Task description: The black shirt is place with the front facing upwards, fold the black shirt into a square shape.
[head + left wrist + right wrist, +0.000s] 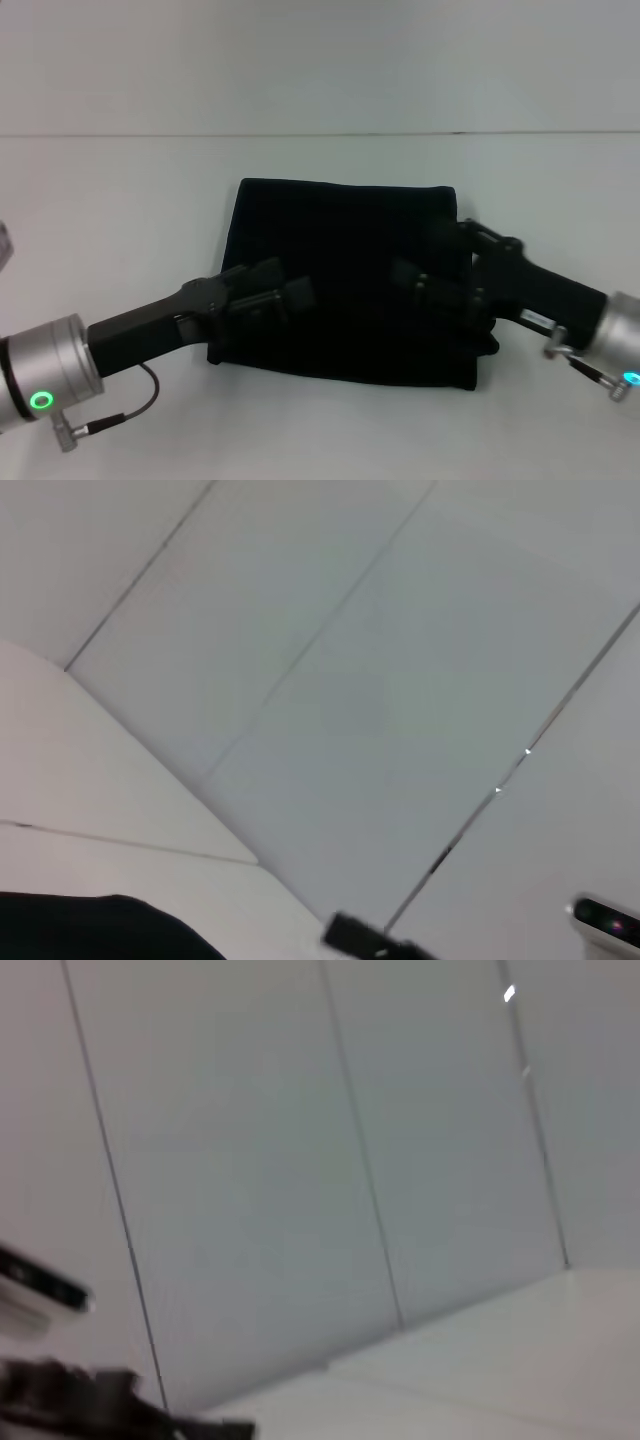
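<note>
The shirt (345, 260) is laid flat on the table (120, 200), near the middle, as a folded, roughly four-sided shape. Its far edge is set well short of the table's far edge, behind which a wall (320, 60) is seen. The left gripper (295, 293) is placed over the shirt's near left part, its arm reaching in from the near left. The right gripper (405, 272) is placed over the shirt's right part, its arm reaching in from the near right. The two grippers are pointed toward each other, with a bare stretch of shirt between them.

plain black shirt (345, 260); white table (120, 210)
</note>
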Controlling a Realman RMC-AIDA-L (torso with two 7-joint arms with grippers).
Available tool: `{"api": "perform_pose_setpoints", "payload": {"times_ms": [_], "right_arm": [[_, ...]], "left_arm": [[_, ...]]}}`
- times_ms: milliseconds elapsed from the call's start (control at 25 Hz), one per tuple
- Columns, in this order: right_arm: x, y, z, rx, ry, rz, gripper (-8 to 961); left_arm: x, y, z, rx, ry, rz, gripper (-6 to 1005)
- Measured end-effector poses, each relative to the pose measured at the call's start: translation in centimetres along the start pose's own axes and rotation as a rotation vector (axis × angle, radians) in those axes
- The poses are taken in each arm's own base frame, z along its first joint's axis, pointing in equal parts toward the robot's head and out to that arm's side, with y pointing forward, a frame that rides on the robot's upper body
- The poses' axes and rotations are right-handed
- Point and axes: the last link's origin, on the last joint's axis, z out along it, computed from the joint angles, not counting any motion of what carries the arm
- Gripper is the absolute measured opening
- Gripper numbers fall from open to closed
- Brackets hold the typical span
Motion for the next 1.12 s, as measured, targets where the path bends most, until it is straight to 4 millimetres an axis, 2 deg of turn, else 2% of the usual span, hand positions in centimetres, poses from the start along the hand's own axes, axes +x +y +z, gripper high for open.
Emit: {"api": "perform_pose_setpoints", "payload": {"times_ms": [200, 400, 560, 760, 1120], "right_arm": [[1.6, -1.0, 1.2, 0.061, 0.141, 0.036, 899], [4.2, -1.8, -0.2, 0.175, 0.242, 0.085, 898], [5.4, -2.5, -1.3, 0.262, 0.287, 0.137, 898], [5.6, -2.7, -2.2, 0.295, 0.279, 0.157, 897], [3.2, -0.9, -3.4, 0.143, 0.112, 0.089, 897]], "left_arm": [[-0.3, -0.1, -0.7, 0.013, 0.005, -0.009, 936], [-0.4, -0.1, -1.0, 0.021, 0.015, -0.014, 951], [-0.2, -0.2, -0.8, 0.023, 0.015, -0.014, 950], [-0.2, -0.2, -0.8, 0.023, 0.015, -0.013, 950], [-0.1, -0.4, -1.2, 0.036, 0.019, -0.020, 950]]}}
